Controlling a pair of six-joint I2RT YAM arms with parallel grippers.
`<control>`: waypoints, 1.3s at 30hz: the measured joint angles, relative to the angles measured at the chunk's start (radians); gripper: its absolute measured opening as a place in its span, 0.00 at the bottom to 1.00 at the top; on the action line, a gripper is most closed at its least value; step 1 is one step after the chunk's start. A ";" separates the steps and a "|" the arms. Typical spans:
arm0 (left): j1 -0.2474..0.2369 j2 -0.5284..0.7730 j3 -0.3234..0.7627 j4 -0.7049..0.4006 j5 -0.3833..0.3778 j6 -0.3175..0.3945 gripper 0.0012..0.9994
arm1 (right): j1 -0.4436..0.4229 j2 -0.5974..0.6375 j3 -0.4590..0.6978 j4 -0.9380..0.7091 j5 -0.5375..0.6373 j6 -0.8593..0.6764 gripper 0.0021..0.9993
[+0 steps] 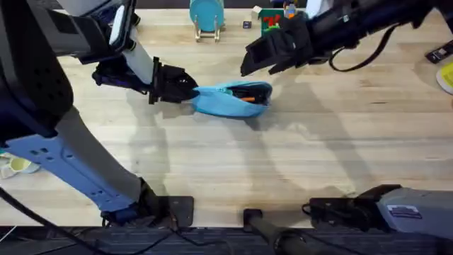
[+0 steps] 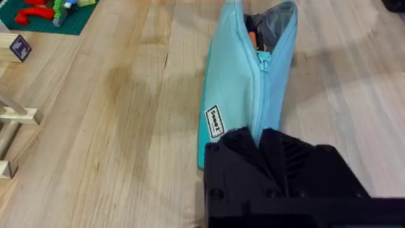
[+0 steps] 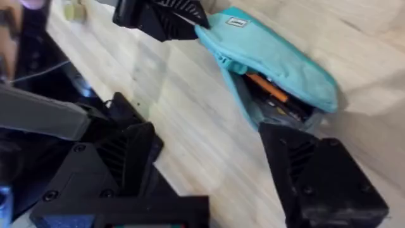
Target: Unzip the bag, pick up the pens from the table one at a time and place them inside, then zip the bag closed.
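Two pincers attend one bag (image 1: 232, 99), which lies near the bench (image 1: 283, 177) centre, its long axis running from 9 to 3 o'clock; the left pincer (image 1: 185, 88) is clenched on the bag's 9 o'clock end, pinning the fabric; the right pincer (image 1: 248, 64) hovers released at the bag's 12 o'clock side, jaws spread wide and touching nothing. Seen from the left wrist, the zipper pull (image 2: 263, 58) sits partway along, the far mouth gaping; pens (image 3: 269, 88), orange among them, lie inside the dark interior; no loose pen is visible on the bench. Judged step: zipping shut. To do it well, the left hold should keep the fabric taut while the right pincer takes the small pull squarely and draws it toward 3 o'clock along the seam, without lifting the bag or snagging a pen tip.
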 joint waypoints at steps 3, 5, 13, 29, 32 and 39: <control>0.000 0.000 0.000 0.000 0.000 0.000 0.04 | 0.000 0.000 -0.032 0.035 -0.036 0.036 1.00; 0.000 0.000 0.000 0.000 0.000 0.000 0.04 | 0.000 0.000 -0.054 0.055 -0.062 0.052 1.00; 0.000 0.000 0.000 0.000 0.000 0.000 0.04 | 0.000 0.000 -0.106 0.111 -0.124 0.103 1.00; 0.000 0.000 0.000 0.000 0.000 0.000 0.04 | 0.000 0.124 -0.113 0.158 -0.249 0.122 1.00; 0.000 0.000 0.000 0.000 0.000 0.000 0.04 | 0.000 0.130 -0.126 0.166 -0.253 0.123 1.00; 0.000 0.000 0.000 0.000 0.000 0.000 0.04 | 0.000 0.132 -0.251 0.289 -0.261 0.155 1.00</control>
